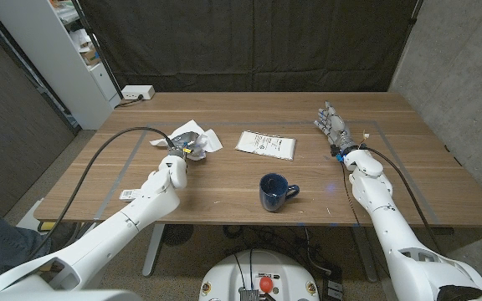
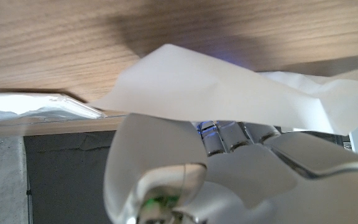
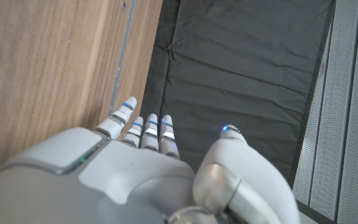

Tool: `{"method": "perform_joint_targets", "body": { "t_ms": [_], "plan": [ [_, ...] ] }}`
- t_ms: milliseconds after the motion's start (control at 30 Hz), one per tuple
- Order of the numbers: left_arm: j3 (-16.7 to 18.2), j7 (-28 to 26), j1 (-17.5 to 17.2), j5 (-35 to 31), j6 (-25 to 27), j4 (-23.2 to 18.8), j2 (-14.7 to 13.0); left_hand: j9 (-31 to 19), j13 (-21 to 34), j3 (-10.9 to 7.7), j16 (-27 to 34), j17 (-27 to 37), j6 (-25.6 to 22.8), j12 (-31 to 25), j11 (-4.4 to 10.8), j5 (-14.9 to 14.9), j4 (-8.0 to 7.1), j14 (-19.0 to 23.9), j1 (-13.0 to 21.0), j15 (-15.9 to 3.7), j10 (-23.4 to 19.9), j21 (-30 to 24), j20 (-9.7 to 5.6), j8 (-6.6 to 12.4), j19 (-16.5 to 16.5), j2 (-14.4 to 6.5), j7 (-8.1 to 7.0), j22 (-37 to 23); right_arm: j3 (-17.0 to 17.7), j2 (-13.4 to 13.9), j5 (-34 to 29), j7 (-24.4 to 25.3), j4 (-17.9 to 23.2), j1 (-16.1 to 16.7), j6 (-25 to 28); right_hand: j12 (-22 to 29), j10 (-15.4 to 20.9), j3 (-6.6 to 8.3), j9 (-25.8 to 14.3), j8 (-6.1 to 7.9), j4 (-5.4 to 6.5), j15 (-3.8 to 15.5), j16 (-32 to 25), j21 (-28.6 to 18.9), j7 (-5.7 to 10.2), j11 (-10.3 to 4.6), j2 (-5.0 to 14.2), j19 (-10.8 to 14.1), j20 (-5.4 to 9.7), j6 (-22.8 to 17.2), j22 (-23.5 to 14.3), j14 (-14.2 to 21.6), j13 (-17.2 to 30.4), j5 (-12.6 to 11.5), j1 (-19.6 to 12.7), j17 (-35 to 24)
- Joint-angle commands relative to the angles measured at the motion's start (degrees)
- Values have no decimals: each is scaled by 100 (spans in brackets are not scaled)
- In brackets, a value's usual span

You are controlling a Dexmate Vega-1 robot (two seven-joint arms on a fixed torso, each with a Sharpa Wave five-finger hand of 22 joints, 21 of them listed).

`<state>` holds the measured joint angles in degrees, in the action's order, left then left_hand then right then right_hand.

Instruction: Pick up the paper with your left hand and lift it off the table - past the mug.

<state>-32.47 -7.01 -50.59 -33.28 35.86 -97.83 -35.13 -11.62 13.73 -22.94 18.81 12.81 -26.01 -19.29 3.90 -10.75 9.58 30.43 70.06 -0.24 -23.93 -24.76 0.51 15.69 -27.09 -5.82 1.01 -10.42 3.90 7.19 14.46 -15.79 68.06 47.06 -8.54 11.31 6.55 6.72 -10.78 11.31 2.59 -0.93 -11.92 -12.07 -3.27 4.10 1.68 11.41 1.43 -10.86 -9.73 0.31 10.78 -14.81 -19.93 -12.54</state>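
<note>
Left hand (image 1: 182,147) grips with fingers closed; right hand (image 1: 335,128) waits, fingers straight.

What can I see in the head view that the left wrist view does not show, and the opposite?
Head view alone: the blue mug near the front edge, a flat white packet at mid-table, the right hand with fingers spread, and a power strip on the table's back left corner.

Left wrist view alone: a close look at the paper's folds over the fingers.

Both: the left hand holding the white paper, and the wooden table.
</note>
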Motion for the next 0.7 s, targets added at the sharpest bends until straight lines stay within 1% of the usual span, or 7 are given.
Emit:
{"method": "perform_joint_targets", "body": {
  "t_ms": [33, 233, 333, 367, 700],
  "plan": [
    [63, -20, -20, -72, 221, -206, -12, -9, 31, -24, -32, -4, 24, -26, -19, -36, -41, -45, -12, 17, -14, 8, 1093, -1, -1463, -67, 37, -51, -11, -3, 3, -40, 10, -25, -29, -2, 22, 25, -10, -3, -32, -39, 2, 9, -6, 24, 40, 25, -21, -30, -13, -10, 12, -15, -23, 0],
    [43, -29, 14, -107, 256, -218, -6, -10, 38, -27, -76, -13, 39, -9, -41, -38, -56, -95, -30, 40, 15, 26, 1118, -18, -1412, -69, 37, -51, -7, -10, 12, -44, 1, -43, -47, -3, 20, 25, -10, -4, -36, -38, 3, 13, -4, 15, 44, 31, -15, -28, -14, -11, 12, -15, -24, 0],
    [40, -25, 34, -109, 232, -221, -16, -11, 42, -29, -90, -19, 40, -5, -20, -39, -60, -99, -38, 50, 17, 38, 1123, -24, -1378, -68, 38, -51, -5, -14, 15, -45, -7, -48, -53, -3, 19, 25, -10, -4, -38, -39, 1, 16, -3, 21, 47, 33, -14, -28, -14, -9, 12, -15, -24, 0],
    [35, -39, 41, -128, 265, -222, -1, -11, 44, -31, -96, -21, 38, -1, -44, -39, -62, -99, -40, 52, 23, 39, 1125, -26, -1375, -69, 41, -51, -2, -17, 19, -43, -9, -49, -54, -2, 21, 25, -10, -4, -39, -39, 1, 16, -4, 24, 47, 34, -12, -28, -14, -9, 12, -15, -25, 0],
    [16, -3, 84, -189, 317, -288, -18, -13, 53, -30, -126, -31, 29, -2, -11, -38, -80, -101, -71, 57, 0, 48, 1126, -38, -1343, -69, 31, -51, -4, -25, 19, -46, -11, -48, -62, -3, 19, 26, -10, -4, -49, -39, 2, 23, -10, 16, 55, 45, -12, -27, -14, -9, 12, -15, -30, 1]
  ]
}}
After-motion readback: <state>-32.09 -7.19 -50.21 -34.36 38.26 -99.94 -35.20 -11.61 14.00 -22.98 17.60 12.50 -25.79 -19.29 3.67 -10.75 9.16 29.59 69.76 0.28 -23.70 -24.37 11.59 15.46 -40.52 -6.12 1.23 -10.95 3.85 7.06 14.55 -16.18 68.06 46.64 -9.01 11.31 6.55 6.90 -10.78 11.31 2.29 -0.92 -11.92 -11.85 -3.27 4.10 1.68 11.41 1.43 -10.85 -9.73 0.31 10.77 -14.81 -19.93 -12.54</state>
